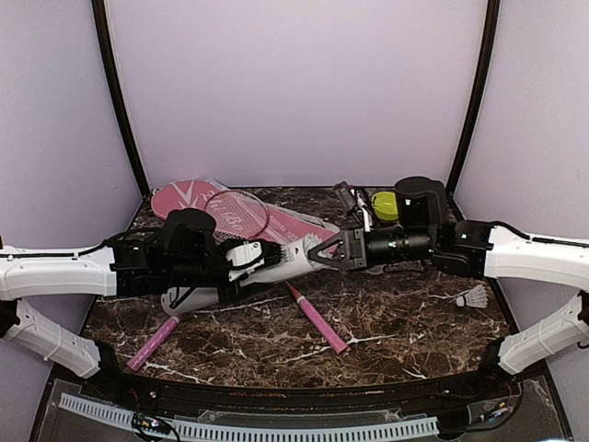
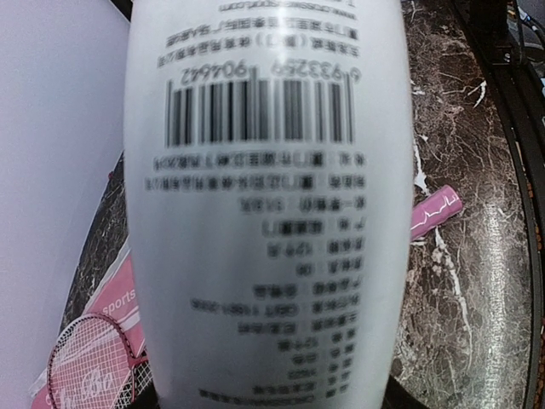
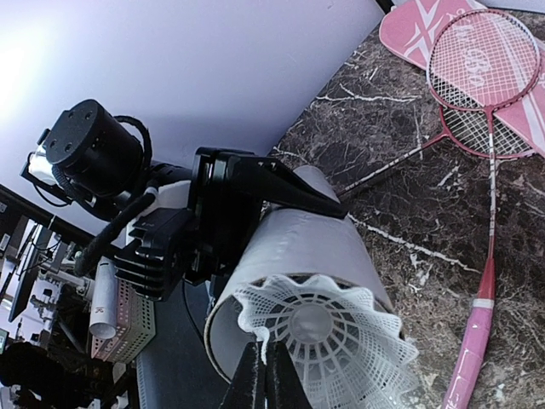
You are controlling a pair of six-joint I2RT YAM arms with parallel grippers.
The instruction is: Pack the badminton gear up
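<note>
Pinching the shuttlecock point(image 3: 328, 341) by its skirt rim, the right gripper point(image 3: 264, 362) needs gentleness (it probably crushes easily); the left gripper point(image 1: 221, 269) clasps the light, stiff tube point(image 2: 264, 213) mid-body.

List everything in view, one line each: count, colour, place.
tube: one, white with a barcode label, held left of centre, open mouth toward the right arm
held shuttlecock: one, white, at the tube's mouth
loose shuttlecock: one, white, on the table near its right edge
rackets: two, red-pink heads at back left on the cover; pink handles at front left and centre
cover: one, pink, flat at back left
bowl: one, lime green, back right, partly hidden
table: one, dark marble with white veins
left hand: one, black, closed around the tube
right hand: one, black, pinched shut on the held shuttlecock's rim
</note>
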